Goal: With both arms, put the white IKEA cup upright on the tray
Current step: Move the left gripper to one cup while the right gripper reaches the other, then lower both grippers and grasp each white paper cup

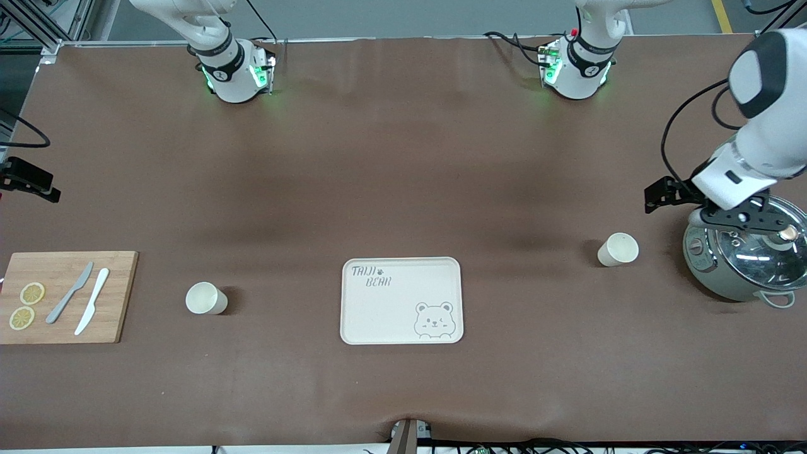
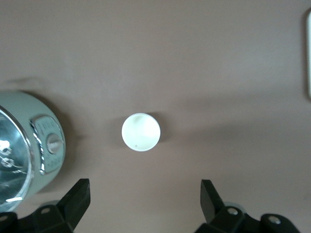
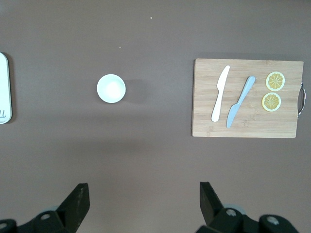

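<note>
Tray [image 1: 401, 301] bare | cups [image 1: 618, 250] flanking (well apart) | left tool [image 2: 146, 204] spread

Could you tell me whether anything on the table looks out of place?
No, the cup beside the pot seems to stand mouth up, like the open cup beside the cutting board.

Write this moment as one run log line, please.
left gripper: open over pot | right gripper: open | cups: off tray
</note>
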`<action>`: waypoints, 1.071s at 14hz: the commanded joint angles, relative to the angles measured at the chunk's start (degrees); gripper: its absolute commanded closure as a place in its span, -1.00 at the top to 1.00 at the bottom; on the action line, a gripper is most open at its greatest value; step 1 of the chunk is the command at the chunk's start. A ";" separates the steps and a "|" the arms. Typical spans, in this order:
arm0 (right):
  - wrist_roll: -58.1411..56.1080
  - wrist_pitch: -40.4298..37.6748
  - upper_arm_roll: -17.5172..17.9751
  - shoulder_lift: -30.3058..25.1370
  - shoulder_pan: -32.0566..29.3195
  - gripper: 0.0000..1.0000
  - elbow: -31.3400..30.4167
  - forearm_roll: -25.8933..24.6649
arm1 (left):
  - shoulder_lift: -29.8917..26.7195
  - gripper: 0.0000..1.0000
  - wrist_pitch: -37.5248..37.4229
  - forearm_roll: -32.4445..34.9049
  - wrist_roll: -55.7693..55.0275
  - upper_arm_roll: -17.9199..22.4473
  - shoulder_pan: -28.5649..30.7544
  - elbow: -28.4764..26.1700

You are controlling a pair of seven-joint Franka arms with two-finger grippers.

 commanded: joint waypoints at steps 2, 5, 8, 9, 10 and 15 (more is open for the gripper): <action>-0.05 3.06 -0.08 3.21 0.13 1.00 0.84 -0.11 | -3.39 1.00 8.44 0.39 4.93 -0.49 3.44 -11.21; 0.03 5.88 0.00 6.02 0.04 1.00 0.84 -0.02 | -1.55 1.00 15.47 0.39 10.38 -0.49 6.96 -15.18; 0.03 9.04 -0.08 9.97 -0.31 1.00 0.84 0.42 | 2.23 1.00 20.57 0.30 11.54 -0.49 7.67 -15.45; 0.03 10.27 -0.08 11.12 -0.31 1.00 0.84 0.42 | 3.98 1.00 22.42 0.30 11.54 -0.49 7.59 -15.71; 0.03 11.59 -0.08 12.43 -0.22 1.00 0.84 0.42 | 5.47 1.00 24.35 0.30 11.54 -0.49 7.58 -15.71; 0.12 14.76 0.00 17.18 -0.04 1.00 0.76 1.81 | 11.72 1.00 31.57 0.56 11.54 -0.49 7.41 -15.28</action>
